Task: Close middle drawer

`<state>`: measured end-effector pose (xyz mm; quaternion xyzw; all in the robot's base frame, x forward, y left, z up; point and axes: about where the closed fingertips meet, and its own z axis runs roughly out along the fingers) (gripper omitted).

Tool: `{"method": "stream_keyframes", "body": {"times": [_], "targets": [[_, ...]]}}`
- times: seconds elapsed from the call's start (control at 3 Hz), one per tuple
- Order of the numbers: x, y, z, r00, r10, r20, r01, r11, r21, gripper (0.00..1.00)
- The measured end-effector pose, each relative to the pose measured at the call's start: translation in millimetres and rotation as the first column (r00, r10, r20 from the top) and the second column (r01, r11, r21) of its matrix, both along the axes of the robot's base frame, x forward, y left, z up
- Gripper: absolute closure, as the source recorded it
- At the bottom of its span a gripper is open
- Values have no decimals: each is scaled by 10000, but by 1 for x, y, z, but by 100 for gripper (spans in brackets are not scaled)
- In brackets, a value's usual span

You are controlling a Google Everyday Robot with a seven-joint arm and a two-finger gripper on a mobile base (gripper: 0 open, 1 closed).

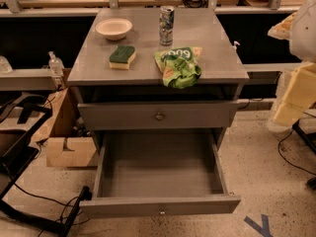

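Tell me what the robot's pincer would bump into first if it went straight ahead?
Cannot tell: the pincer is only partly in view. The white arm and its pale yellow fingers show at the right edge. The pulled-out middle drawer stands open.

middle drawer: matt grey | knob: metal | hand, right edge: matt cream

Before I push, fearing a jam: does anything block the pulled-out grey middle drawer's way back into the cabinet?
Nothing visible does. The tray of the grey middle drawer is bare. A black frame leg lies beside its left front corner, outside its path. The gripper is only partly in view.
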<state>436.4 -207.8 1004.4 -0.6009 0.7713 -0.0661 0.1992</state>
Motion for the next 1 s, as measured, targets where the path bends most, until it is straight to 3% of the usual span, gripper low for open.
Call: {"method": "stream_keyframes", "body": {"times": [0.33, 0.67, 1.0], "targets": [[0, 0, 0, 10000, 0, 0, 0, 10000, 0, 0], [-8, 3, -21, 9998, -185, -64, 186, 9998, 122, 0], [-27, 1, -71, 9981, -563, -238, 584, 9934, 987, 0]]}}
